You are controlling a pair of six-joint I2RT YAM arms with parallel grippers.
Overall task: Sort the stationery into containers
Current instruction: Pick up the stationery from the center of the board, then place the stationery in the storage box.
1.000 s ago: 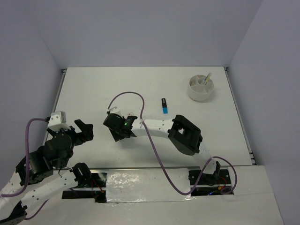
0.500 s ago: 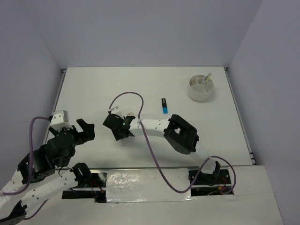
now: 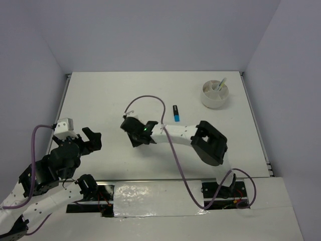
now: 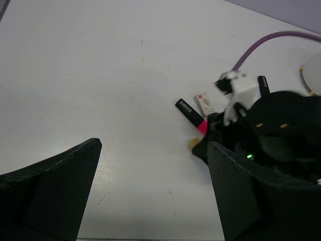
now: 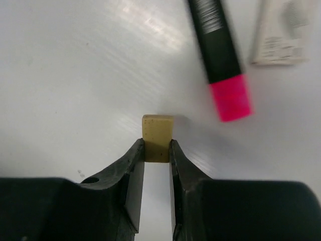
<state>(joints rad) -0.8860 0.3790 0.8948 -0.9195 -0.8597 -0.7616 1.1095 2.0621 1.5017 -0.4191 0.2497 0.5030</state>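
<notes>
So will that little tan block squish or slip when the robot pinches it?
Probably little squish: the tan eraser shows straight edges while pinched by the right gripper. It looks tiny, so likely light. Flat sides mean it probably won't roll, unlike the round pink highlighter nearby.

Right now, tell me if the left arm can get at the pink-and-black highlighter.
Probably yes: only bare table lies between the open left gripper and the highlighter, though the right gripper, shut on the tan eraser, crowds it closely.
</notes>
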